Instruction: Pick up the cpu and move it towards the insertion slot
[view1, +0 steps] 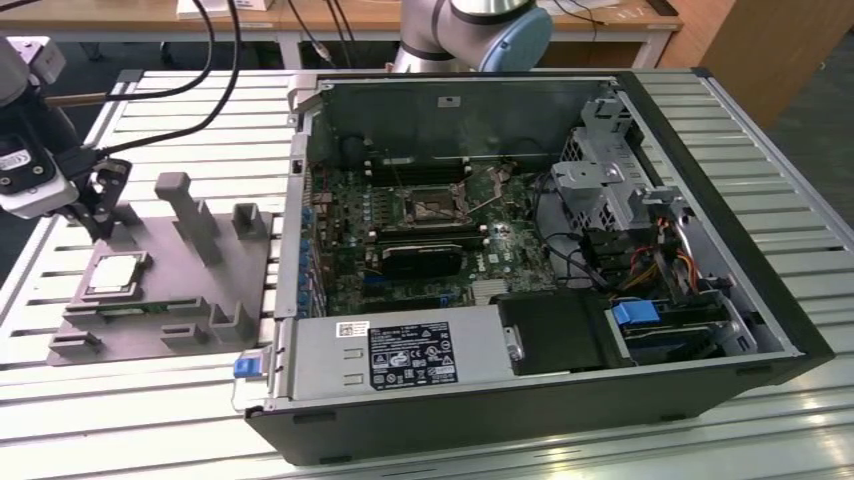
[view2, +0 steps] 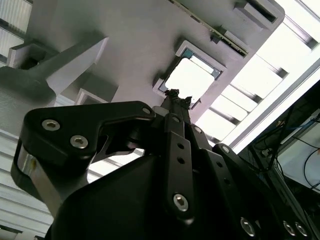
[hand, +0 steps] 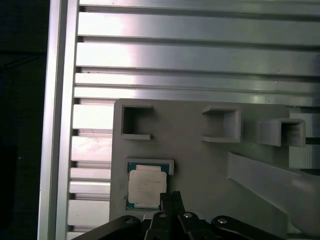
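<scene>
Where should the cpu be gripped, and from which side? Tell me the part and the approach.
Probably by two opposite edges, coming from straight above. The cpu lies flat, silver face up, sunk into a square recess of the fixture, whose raised lip would likely block a sideways approach.

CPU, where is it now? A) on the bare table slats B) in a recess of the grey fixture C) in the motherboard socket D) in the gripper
B: the cpu lies in a recess of the grey fixture; the gripper near it holds nothing.
</scene>
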